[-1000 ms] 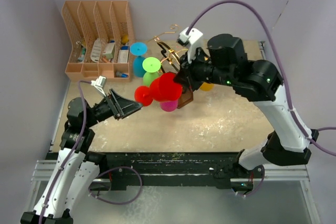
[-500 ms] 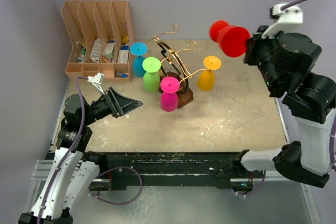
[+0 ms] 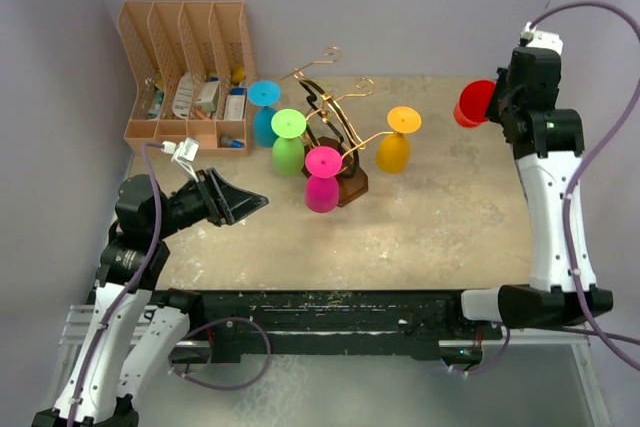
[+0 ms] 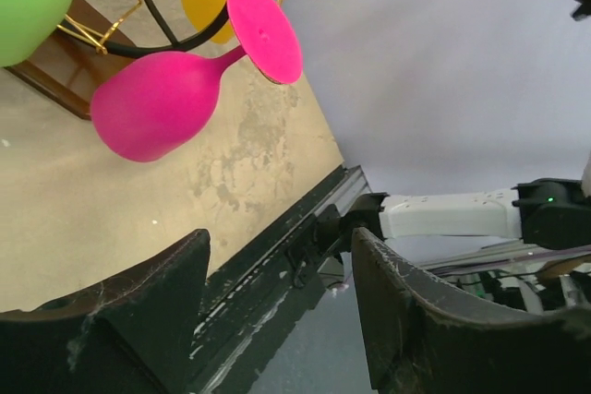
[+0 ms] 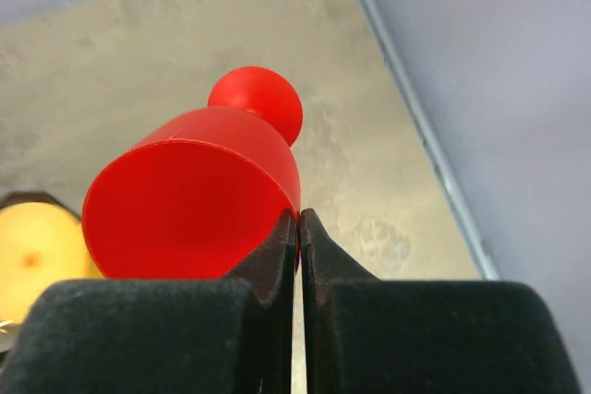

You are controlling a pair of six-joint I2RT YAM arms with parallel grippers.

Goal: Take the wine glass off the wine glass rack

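The right jaws are clenched tight on the rim of the red wine glass [image 5: 199, 196]. The two fingertips of the right gripper [image 5: 297, 223] meet on the thin wall at the lower right of the bowl's mouth. In the right wrist view the open mouth faces the camera and the round foot points away, over the tan table [image 5: 185, 62]. From above, the right gripper [image 3: 497, 102] holds the red wine glass [image 3: 472, 104] out by the far right edge of the table [image 3: 430, 227], well apart from the wine glass rack [image 3: 335, 132] at the middle. The left jaws are released and stand wide with nothing between them. The left gripper [image 3: 245, 202] is near the left side of the table and points toward the rack, clear of it. In the left wrist view, the left gripper [image 4: 277, 251] faces the pink glass [image 4: 157, 108], whose stem sits in a wire arm beside the rack's brown base [image 4: 51, 57]. The pink glass [image 3: 322, 182], green glass [image 3: 288, 142], blue glass [image 3: 264, 112] and yellow glass [image 3: 395, 142] are grouped around the rack, feet upward. A tan desk organiser [image 3: 185, 67] stands at the far left corner.
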